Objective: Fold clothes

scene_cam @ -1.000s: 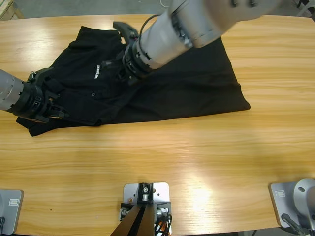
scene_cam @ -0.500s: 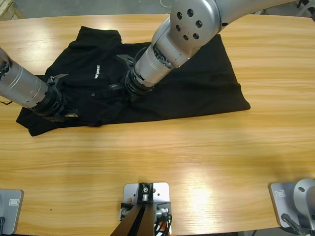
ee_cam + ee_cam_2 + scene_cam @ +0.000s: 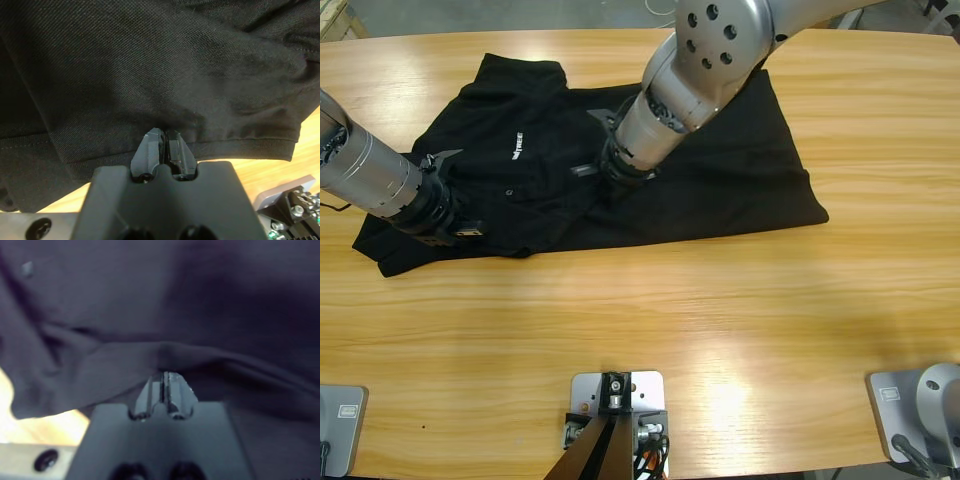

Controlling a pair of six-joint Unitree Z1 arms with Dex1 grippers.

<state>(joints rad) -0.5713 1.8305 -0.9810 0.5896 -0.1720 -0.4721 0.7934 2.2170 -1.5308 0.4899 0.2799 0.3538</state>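
On the wooden table, both the left gripper and right gripper were clamped on the black shirt.

1. The black polo shirt lies spread and rumpled on the table's far half.
2. Its collar end points left, its hem right.
3. A tiny white chest mark faces up.

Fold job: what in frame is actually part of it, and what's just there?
Part of the job:
- black polo shirt, spread on the table
- left gripper, fingers shut on the shirt near a hem
- right gripper, fingers shut on a fold of the shirt

Just there:
- wooden table; nothing else lies loose on it
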